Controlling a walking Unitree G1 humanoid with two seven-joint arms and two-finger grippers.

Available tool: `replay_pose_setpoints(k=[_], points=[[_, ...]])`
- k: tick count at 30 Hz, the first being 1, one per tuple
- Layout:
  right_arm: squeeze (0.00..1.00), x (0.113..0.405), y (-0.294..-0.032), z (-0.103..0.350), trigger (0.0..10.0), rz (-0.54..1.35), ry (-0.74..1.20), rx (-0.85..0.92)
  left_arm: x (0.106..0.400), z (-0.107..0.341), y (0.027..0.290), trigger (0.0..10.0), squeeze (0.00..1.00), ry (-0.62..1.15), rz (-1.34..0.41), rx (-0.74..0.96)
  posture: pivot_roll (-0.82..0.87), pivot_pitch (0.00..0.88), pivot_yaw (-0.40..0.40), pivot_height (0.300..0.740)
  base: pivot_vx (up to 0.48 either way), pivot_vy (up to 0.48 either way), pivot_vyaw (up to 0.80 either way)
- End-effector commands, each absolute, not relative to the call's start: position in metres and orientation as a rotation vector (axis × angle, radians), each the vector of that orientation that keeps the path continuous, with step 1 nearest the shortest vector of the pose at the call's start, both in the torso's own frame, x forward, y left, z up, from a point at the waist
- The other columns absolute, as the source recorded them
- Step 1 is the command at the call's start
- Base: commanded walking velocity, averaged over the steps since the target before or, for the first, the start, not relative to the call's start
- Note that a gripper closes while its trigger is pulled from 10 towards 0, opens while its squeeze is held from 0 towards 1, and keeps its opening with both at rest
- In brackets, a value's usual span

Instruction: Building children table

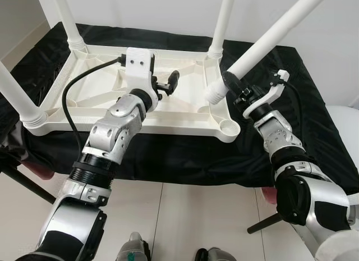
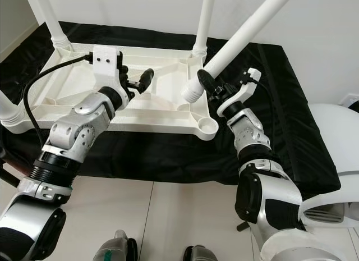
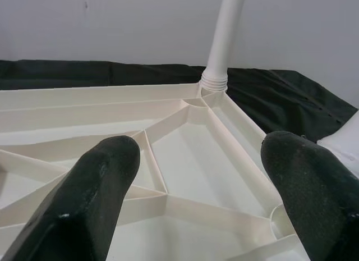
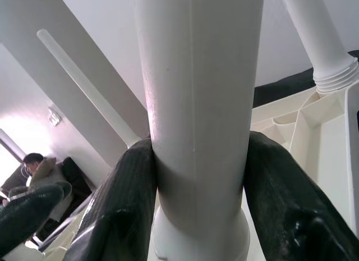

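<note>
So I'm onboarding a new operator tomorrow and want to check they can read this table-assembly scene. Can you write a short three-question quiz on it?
1. True or false: the right pincer is shut on a white table leg.
2. How many legs already stand in the upturned tabletop: A) one B) three C) four
3. Fill in: the left pincer hovers ____ over the tabletop's ribbed underside.

Key: 1 true; 2 B, with the near right corner socket unfilled; 3 open, holding nothing.

A home room (tiled floor, white walls, person on sofa).
</note>
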State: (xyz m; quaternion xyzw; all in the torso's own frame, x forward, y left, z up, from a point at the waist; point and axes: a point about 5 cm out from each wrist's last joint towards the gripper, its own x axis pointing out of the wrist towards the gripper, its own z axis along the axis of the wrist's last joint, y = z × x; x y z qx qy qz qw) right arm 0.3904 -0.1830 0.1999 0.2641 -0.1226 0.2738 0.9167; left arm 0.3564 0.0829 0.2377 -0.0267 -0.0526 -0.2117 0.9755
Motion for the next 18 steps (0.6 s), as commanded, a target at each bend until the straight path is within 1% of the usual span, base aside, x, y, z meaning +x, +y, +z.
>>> replay_pose_setpoints(k=[1, 2, 4, 8, 9, 11, 13, 16, 18], points=[[0.0, 0.39, -0.187, 0.204, 10.0, 0.564, -0.282, 0.556, 0.35, 0.233, 0.074, 10.0, 0.0, -0.118, -0.607, 0.002, 0.02, 0.078, -0.03, 0.74, 0.0, 0.0, 0.0], [0.0, 0.39, -0.187, 0.204, 10.0, 0.564, -0.282, 0.556, 0.35, 0.233, 0.074, 10.0, 0.0, -0.118, -0.607, 0.002, 0.02, 0.078, -0.03, 0.74, 0.0, 0.0, 0.0], [0.0, 0.384, -0.186, 0.201, 10.0, 0.586, -0.297, 0.557, 0.341, 0.219, 0.067, 10.0, 0.0, -0.088, -0.659, 0.046, 0.03, 0.072, -0.03, 0.74, 0.0, 0.0, 0.0], [0.0, 0.381, -0.186, 0.2, 10.0, 0.591, -0.3, 0.561, 0.338, 0.215, 0.065, 10.0, 0.0, -0.08, -0.684, 0.061, 0.04, 0.069, -0.028, 0.74, 0.0, 0.0, 0.0], [0.0, 0.379, -0.186, 0.198, 10.0, 0.594, -0.303, 0.556, 0.332, 0.21, 0.06, 10.0, 0.0, -0.068, -0.721, 0.079, 0.04, 0.067, -0.026, 0.74, 0.0, 0.0, 0.0], [0.0, 0.379, -0.186, 0.198, 10.0, 0.594, -0.303, 0.556, 0.332, 0.21, 0.06, 10.0, 0.0, -0.068, -0.721, 0.079, 0.04, 0.067, -0.026, 0.74, 0.0, 0.0, 0.0], [0.0, 0.37, -0.187, 0.197, 10.0, 0.598, -0.317, 0.536, 0.318, 0.197, 0.05, 10.0, 0.0, -0.04, -0.807, 0.123, 0.04, 0.068, -0.02, 0.74, 0.0, 0.0, 0.0], [0.0, 0.366, -0.187, 0.197, 10.0, 0.6, -0.324, 0.514, 0.312, 0.19, 0.045, 10.0, 0.0, -0.026, -0.848, 0.144, 0.03, 0.067, -0.016, 0.74, 0.0, 0.0, 0.0], [0.0, 0.36, -0.19, 0.198, 10.0, 0.586, -0.343, 0.468, 0.302, 0.18, 0.037, 10.0, 0.0, -0.01, -0.918, 0.185, 0.03, 0.068, -0.011, 0.74, 0.0, 0.0, 0.0]])
